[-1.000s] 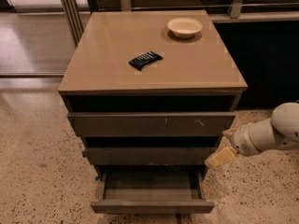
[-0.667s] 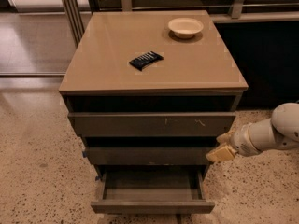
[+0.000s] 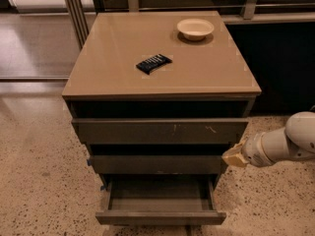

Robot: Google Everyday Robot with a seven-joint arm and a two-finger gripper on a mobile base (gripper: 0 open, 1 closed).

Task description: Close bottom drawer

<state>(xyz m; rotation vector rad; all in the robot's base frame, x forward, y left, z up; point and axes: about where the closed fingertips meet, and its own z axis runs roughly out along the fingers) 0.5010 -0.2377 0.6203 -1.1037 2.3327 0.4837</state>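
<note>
Our gripper [image 3: 235,156], a tan tip on the end of a white arm [image 3: 285,144] that reaches in from the right, hangs just beside the right end of the middle drawer's front. We cannot tell whether it touches that front, but it is nearly closed and still closing.

Nearest to us, at the foot of the cabinet, the bottom drawer [image 3: 160,217] stands pulled well out over the speckled floor [image 3: 34,171]. Its plain dark front faces us, and behind it we look down into a shallow grey box; all we see inside is its flat floor and low walls.

Above it, the middle drawer [image 3: 157,164] is out by a smaller amount, with a dark gap showing over its front; what it holds is hidden from us. Higher again, the top drawer [image 3: 157,131], the widest, also juts out a little, and its front carries a few white scratch marks [image 3: 210,129] toward the right. Its inside is in shadow.

On the tan cabinet top [image 3: 113,63] lies a small flat black object [image 3: 153,63] near the middle, set at an angle. Farther back and to the right sits a pale shallow bowl [image 3: 195,28], upright, showing only its pale inner surface. The two are well apart.

Behind the cabinet we see metal posts [image 3: 74,9] at the left.
</note>
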